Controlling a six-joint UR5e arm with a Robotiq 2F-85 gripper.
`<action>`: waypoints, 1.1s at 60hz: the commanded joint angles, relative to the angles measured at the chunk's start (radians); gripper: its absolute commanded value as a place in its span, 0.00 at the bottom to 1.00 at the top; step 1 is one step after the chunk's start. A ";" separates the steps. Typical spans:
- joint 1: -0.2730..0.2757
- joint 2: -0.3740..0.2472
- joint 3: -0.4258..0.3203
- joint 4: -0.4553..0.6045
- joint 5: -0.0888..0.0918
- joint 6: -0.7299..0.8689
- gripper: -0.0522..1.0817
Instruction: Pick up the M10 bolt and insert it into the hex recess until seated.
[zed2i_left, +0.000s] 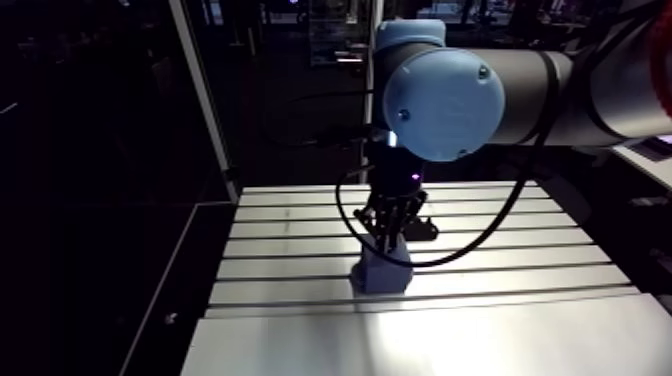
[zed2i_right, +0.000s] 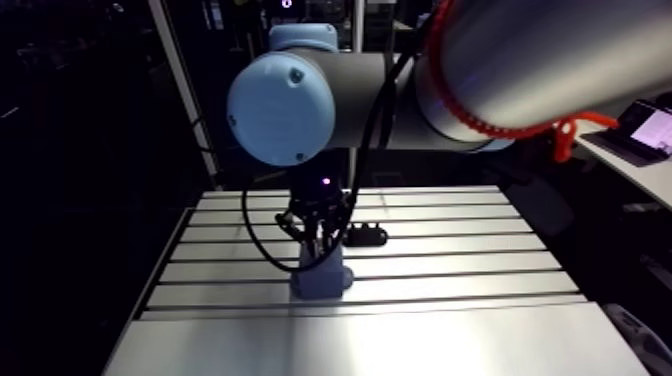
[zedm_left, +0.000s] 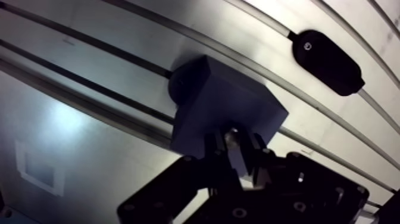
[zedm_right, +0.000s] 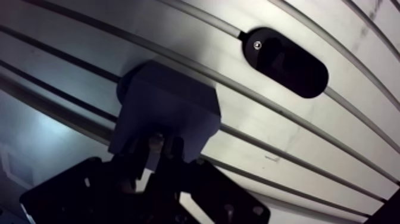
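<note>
1. You are looking at the gripper (zedm_left: 236, 142) reaching down over a blue-grey block (zedm_left: 221, 98), which is sitting on the slotted table (zedm_left: 89, 128).
2. In the wrist view, the two fingers (zedm_left: 215, 152) are standing close together and clamping a small pale metal piece between them. It is reading as the M10 bolt (zedm_left: 234, 132).
3. The bolt is sitting right at the block's top face, near the edge closest to the gripper. You are not seeing enough of it to tell how deep it is sitting.
4. The fingers and the bolt are covering the hex recess, so it is not showing in either view.
5. The block is lying across the table's slots, with dark grooves running out from under it on both sides.
6. A black oval part (zedm_left: 327, 62) is lying flat on the table ahead of the gripper. It is beyond the block, clear of it, and lined up along a slot.
7. In the arm view, the gripper is hanging upright with its tips meeting the top of the block.
</note>
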 joint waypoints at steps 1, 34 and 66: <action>0.000 0.000 0.005 -0.001 0.000 -0.036 0.68; 0.000 -0.002 0.001 -0.004 -0.001 -0.081 0.09; -0.006 -0.020 -0.086 0.061 0.034 0.164 0.06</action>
